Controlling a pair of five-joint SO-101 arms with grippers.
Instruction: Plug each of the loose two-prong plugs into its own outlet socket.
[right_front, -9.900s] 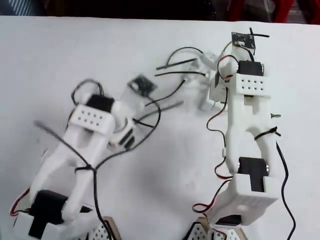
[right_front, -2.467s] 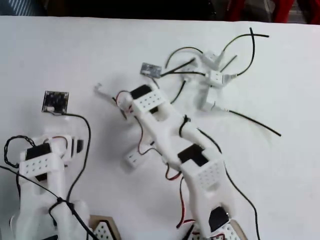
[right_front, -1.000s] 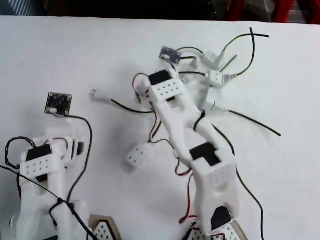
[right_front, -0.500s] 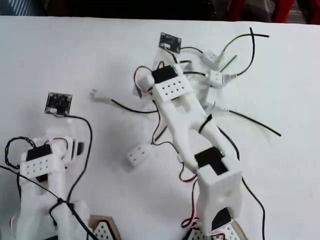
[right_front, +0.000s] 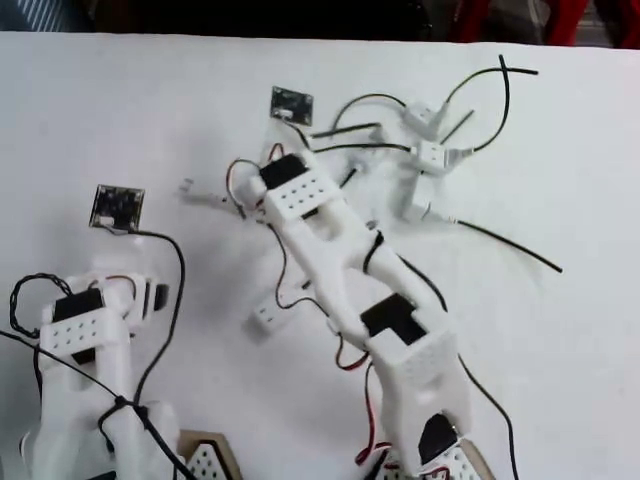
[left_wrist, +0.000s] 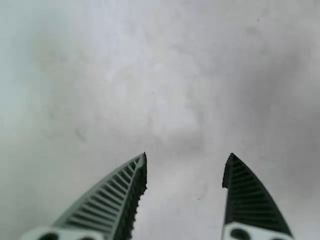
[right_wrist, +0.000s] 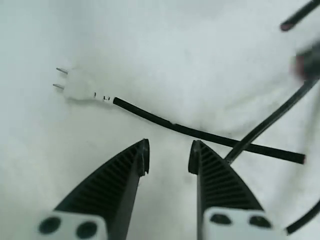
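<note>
right hand (right_wrist: 168, 152) agape near loose plug (right_wrist: 80, 86)

A flat white matte table (right_front: 90, 110) lay evenly lit, with only soft shadows on it. Beyond the table's far edge ran a dark, unlit strip of room (right_front: 250, 15). Red bar-like shapes (right_front: 560, 18) stood past the table's far right corner, and a blue-and-white striped patch (right_front: 40, 12) past its far left corner.

The plug (right_wrist: 82, 86) is white, its cord (right_wrist: 165, 121) black, the table (right_wrist: 165, 40) white, the right pincer (right_wrist: 169, 150) ribbed black.
</note>
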